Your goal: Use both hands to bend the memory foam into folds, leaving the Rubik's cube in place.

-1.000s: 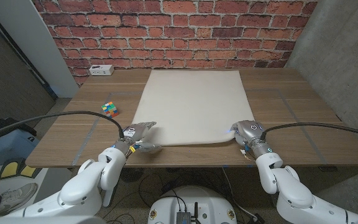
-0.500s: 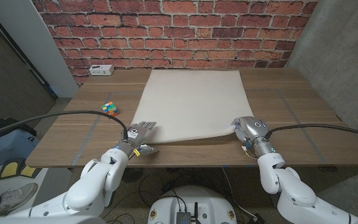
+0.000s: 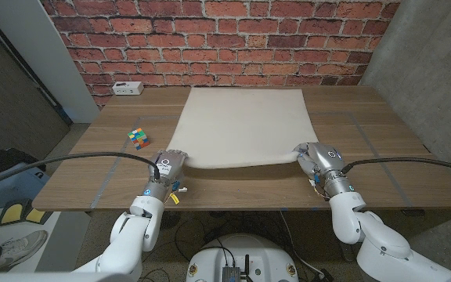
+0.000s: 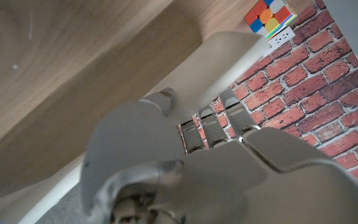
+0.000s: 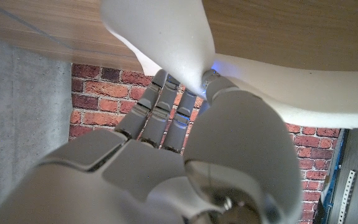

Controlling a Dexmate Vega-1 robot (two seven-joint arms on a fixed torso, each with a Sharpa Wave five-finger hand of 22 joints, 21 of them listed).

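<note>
A cream memory foam sheet lies in the middle of the wooden table. Its near edge is lifted and curls back toward the wall. My left hand is closing on the near left corner, and my right hand grips the near right corner. In the left wrist view the foam corner sits between the thumb and the fingers of my left hand. In the right wrist view my right hand pinches the foam corner. The Rubik's cube stands on the table left of the foam, also seen as the cube.
A white power strip lies at the table's far left corner, below the brick wall. Bare wood runs along both sides of the foam. The table's front edge is just behind both hands.
Both hands have moved, the right one rising with the foam's near right corner. The near edge has risen and drawn back. The cube has not moved.
</note>
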